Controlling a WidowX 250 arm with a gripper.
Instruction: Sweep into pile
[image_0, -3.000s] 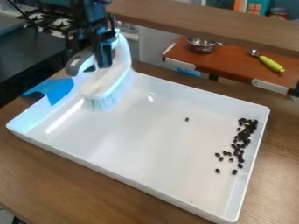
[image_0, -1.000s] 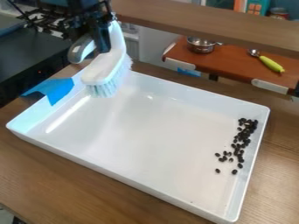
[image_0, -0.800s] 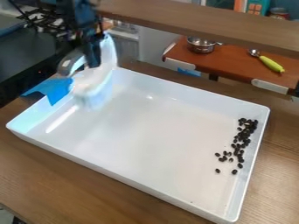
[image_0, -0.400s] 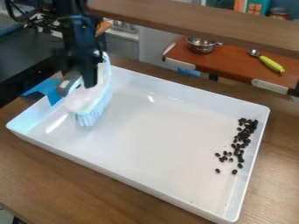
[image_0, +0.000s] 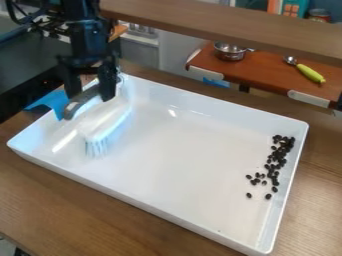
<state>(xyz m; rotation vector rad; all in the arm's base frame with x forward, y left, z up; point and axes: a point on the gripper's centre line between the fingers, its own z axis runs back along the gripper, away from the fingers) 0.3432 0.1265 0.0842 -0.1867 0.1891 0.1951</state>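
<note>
Wooden counter (image_0: 67, 210) beneath claw (image_0: 89, 95) | claw released, fingers parted over brush (image_0: 103, 125) | brush just below it, probably parked so beans (image_0: 278, 155), clustered on tray's right side, lie undisturbed

Your gripper (image_0: 89, 95) hangs at the upper left, fingers spread; below it, your white brush (image_0: 107, 124) sits inside the white tray (image_0: 175, 165), bristles down; your dark beans (image_0: 278, 154) cluster along the tray's right side, a few just beside them; behind, you see a metal pot (image_0: 230, 52) and a green-handled utensil (image_0: 310, 73) on a reddish-brown board (image_0: 264, 67).
</note>
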